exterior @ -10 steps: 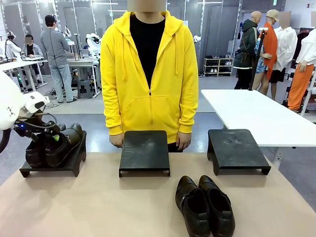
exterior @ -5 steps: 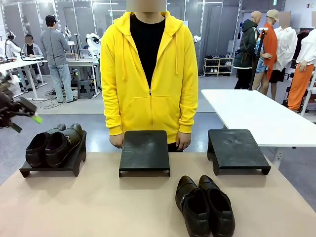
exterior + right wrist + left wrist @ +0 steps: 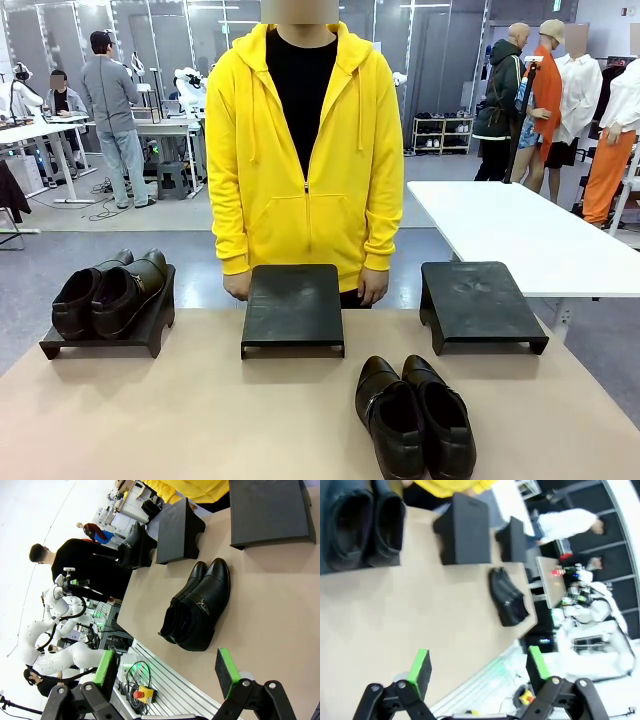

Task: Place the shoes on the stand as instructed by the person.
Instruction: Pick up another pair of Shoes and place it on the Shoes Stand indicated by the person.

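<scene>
Green-padded right gripper (image 3: 165, 669): jaws apart, empty. Left gripper (image 3: 478, 664): same. Loose shoes (image 3: 415, 418): on the table (image 3: 180, 420), before the middle stand (image 3: 293, 305) and right stand (image 3: 480, 300), both bare. Advice: await the person's (image 3: 300, 150) sign, clamp both shoes together, set them squarely.

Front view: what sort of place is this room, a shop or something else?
Probably a large robot laboratory or test hall, not a shop. A yellow emergency-stop box sits by the table's metal frame, other work tables with people stand behind, and cables lie on the floor.
</scene>
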{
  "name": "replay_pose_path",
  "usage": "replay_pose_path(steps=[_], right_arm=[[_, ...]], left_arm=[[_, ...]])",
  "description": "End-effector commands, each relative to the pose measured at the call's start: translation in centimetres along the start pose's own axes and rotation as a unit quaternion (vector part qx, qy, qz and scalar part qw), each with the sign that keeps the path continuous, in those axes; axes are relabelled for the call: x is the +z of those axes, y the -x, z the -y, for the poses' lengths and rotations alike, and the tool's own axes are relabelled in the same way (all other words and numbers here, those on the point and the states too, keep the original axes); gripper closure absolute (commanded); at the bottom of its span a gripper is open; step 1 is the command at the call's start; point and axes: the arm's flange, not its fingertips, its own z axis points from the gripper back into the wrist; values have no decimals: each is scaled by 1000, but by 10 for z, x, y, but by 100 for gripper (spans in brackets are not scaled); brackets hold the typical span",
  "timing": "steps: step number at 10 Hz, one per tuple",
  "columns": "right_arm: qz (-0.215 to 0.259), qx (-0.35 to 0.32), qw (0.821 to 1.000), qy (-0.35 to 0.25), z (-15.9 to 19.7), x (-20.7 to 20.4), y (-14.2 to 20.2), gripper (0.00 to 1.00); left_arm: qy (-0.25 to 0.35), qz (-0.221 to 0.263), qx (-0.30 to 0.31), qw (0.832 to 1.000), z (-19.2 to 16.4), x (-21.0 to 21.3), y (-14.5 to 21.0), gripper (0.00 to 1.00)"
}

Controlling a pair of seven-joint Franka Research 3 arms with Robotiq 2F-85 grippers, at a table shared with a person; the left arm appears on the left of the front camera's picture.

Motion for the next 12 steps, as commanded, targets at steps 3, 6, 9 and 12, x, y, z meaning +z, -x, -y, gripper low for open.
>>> replay_pose_path(steps=[3, 6, 9, 12], right_arm=[[2, 6, 1000, -5, -1, 2, -1, 0], [2, 6, 1000, -5, -1, 2, -1, 0], [2, 6, 1000, -5, -1, 2, -1, 0], [2, 6, 1000, -5, -1, 2, -1, 0]], left_arm=[[153, 47, -5, 987, -64, 27, 46, 4], [168, 40, 11, 985, -97, 33, 45, 4], [164, 39, 22, 985, -99, 24, 56, 4], [164, 39, 22, 985, -99, 24, 56, 4]])
